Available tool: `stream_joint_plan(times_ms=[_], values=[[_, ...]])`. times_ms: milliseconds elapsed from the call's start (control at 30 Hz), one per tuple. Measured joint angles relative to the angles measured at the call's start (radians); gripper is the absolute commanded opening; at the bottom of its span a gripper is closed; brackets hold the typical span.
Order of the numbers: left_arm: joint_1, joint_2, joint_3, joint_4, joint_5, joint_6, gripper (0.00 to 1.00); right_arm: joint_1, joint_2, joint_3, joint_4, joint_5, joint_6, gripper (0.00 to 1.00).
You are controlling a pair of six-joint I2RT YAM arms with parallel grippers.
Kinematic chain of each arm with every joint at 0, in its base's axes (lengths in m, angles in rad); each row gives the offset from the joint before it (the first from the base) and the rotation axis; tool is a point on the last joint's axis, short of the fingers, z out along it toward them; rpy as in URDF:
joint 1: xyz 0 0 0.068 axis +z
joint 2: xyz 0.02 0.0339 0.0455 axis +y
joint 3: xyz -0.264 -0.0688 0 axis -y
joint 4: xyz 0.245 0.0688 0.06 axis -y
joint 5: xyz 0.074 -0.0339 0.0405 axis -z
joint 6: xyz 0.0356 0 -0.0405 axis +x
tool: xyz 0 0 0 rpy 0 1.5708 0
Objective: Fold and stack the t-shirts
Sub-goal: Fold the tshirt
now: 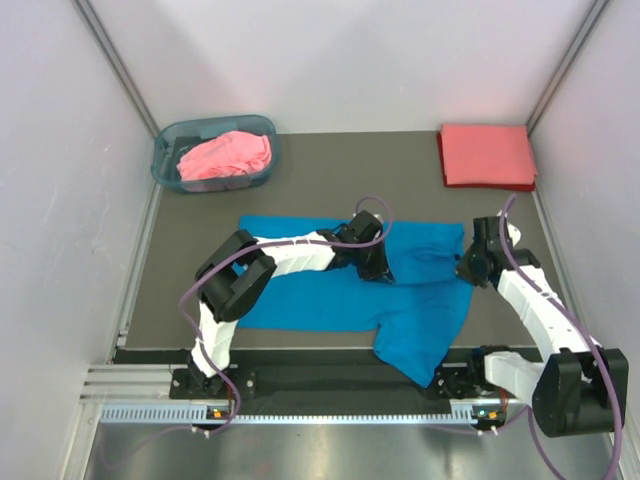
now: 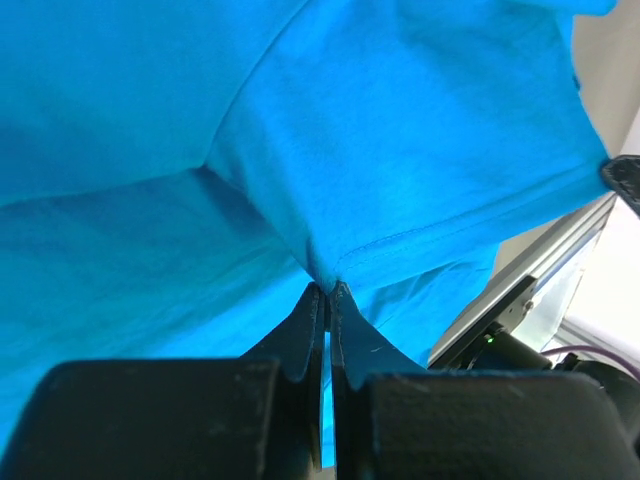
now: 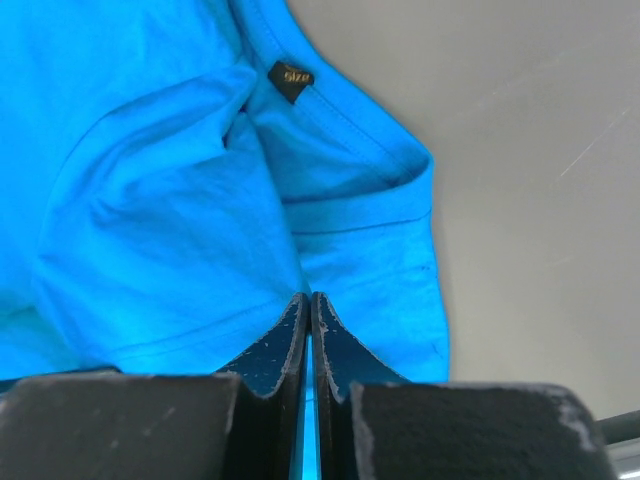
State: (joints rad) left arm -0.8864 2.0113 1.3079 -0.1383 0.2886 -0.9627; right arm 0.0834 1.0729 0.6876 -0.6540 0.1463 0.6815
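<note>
Both left jaws and right jaws pinch the blue t-shirt, cloth bunched at their tips.

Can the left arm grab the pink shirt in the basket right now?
Probably not yet: the left pincer is shut on the blue t-shirt. Nothing blocks the way to the pink shirt in the basket, so letting go might free it.
</note>
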Motion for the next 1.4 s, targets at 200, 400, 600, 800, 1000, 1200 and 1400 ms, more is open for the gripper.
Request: stream_joint_plan(times_ms=[200,400,600,800,1000,1200,1400], values=[[0.000,0.000,0.000,-0.053,-0.005,0.022,0.00,0.002,-0.025,-0.032,-0.024,-0.026,0.002,0.00],[0.000,-0.011,0.000,-0.089,-0.007,0.042,0.00,0.015,-0.065,-0.072,-0.041,-0.040,0.000,0.00],[0.000,-0.023,0.000,-0.103,0.006,0.050,0.00,0.020,-0.147,-0.086,-0.074,-0.047,-0.001,0.00],[-0.003,-0.027,0.000,-0.111,0.011,0.056,0.00,0.020,-0.214,-0.086,-0.100,-0.055,0.000,0.00],[-0.005,-0.027,0.000,-0.126,0.011,0.058,0.00,0.022,-0.235,-0.100,-0.114,-0.065,0.020,0.00],[-0.005,-0.026,0.000,-0.145,0.002,0.068,0.00,0.022,-0.268,-0.167,-0.109,-0.105,0.076,0.00],[-0.005,-0.026,0.000,-0.164,-0.018,0.076,0.00,0.024,-0.286,-0.202,-0.105,-0.141,0.114,0.00]])
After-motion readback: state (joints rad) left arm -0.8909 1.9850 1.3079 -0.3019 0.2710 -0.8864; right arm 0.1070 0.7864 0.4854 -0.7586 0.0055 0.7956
